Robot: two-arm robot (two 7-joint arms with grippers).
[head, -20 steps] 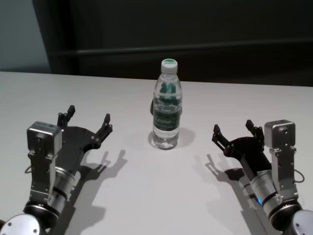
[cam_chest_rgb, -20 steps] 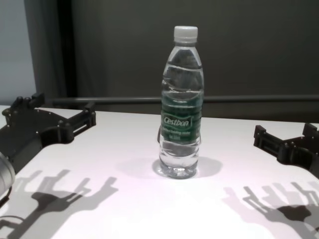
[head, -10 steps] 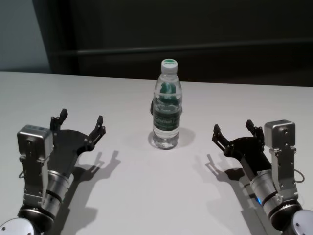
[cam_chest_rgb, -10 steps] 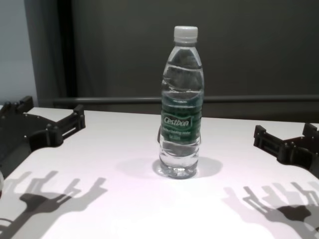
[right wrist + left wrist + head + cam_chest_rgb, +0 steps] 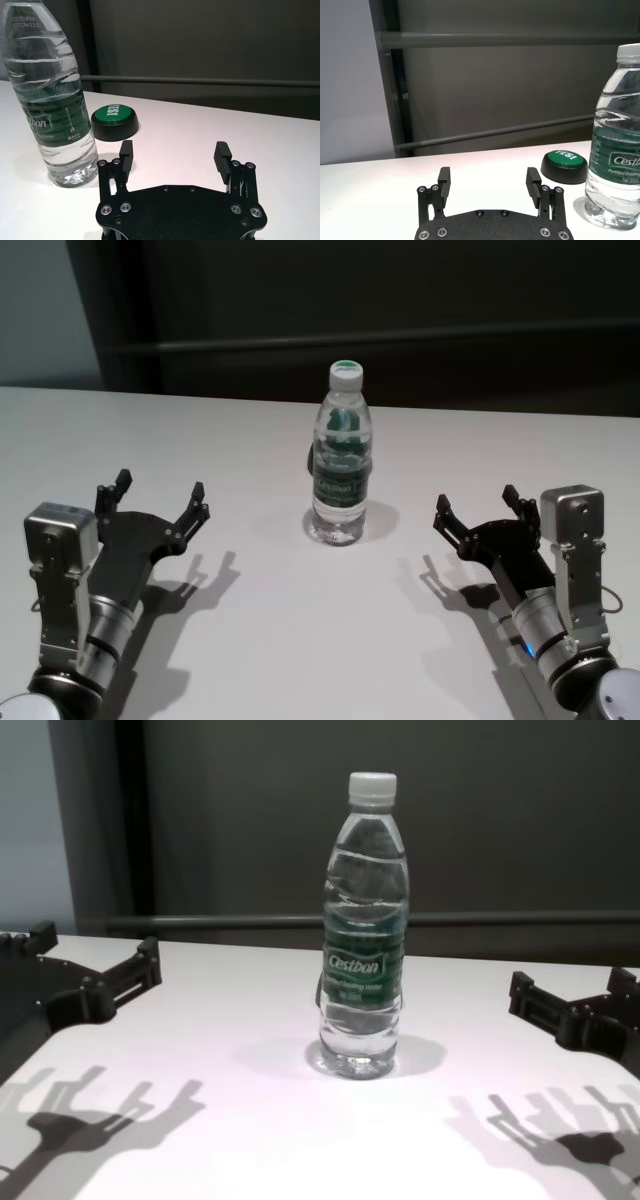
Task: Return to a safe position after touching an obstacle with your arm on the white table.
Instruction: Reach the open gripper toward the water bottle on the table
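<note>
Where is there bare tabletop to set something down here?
Bare table lies in front of the bottle, between the open left gripper and open right gripper, and along the far left edge. Behind the bottle is tighter: a green button sits there.

The head camera looks steeply down on the table point(image 5: 300, 640) from above both grippers, the chest camera sits low and level at the near edge, and each wrist camera peers forward just behind its own fingers, all four sharing the bottle point(image 5: 364, 935) between the grippers.
</note>
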